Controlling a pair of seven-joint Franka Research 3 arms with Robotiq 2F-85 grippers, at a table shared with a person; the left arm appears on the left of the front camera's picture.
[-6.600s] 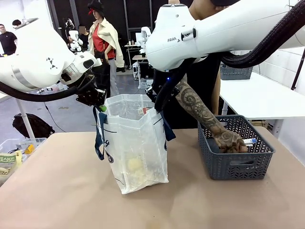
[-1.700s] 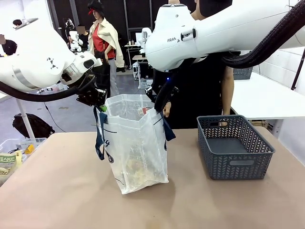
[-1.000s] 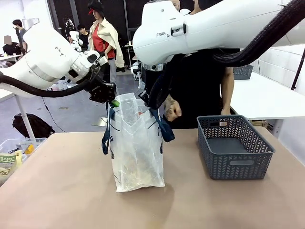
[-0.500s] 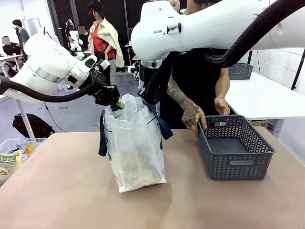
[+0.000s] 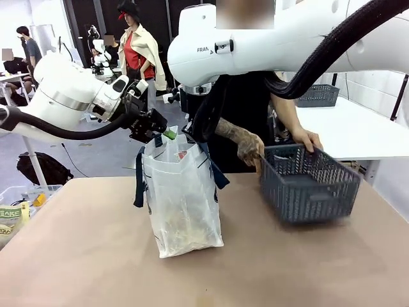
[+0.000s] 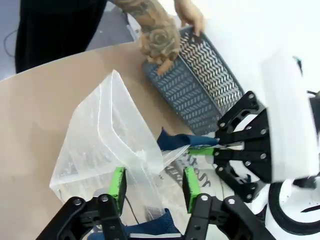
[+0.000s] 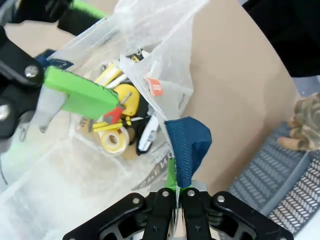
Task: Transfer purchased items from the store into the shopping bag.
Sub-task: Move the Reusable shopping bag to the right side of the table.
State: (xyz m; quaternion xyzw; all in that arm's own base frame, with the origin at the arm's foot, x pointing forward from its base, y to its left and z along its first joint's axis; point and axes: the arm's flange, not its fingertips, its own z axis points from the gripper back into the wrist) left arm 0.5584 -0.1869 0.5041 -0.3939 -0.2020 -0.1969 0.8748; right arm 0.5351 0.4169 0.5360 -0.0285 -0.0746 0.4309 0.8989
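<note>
**shopping bag loaded, basket tilted**

Bag stands upright on the table: translucent, navy straps, mouth open. items jumbled inside: yellow, red, white packs. Dark grey slotted basket is right of it, raised off the table, motion-blurred.

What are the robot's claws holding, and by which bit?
The right claw pinches the bag at its top edge, by the blue strap. The left claw is open, with the bag's other edge loose between its pads.
</note>
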